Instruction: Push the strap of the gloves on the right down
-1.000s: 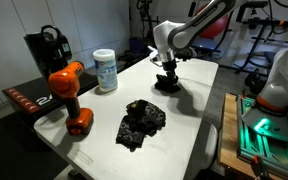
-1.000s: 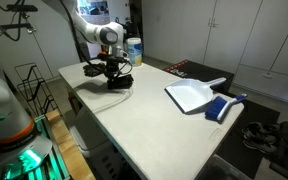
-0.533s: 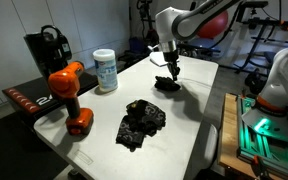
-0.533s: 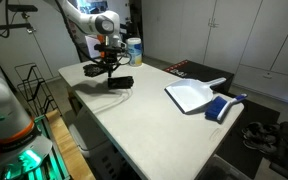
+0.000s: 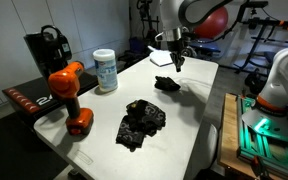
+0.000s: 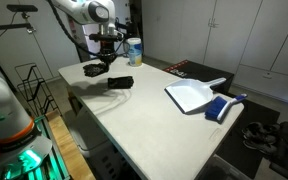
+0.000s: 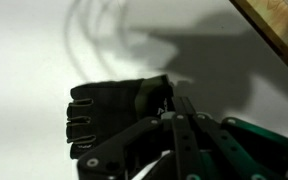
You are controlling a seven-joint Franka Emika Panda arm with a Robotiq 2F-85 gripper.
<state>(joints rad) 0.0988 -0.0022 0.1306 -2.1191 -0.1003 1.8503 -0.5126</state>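
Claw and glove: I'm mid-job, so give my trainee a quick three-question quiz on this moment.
1. True or false: the claw is pressing on the glove.
2. Which thing lies beside the dustpan? A: brush. B: kettle. C: mug.
3. Fill in: the drill is ___ and black.

Key: 1 false, the claw hangs above the glove and clear of it. 2 A. 3 orange.
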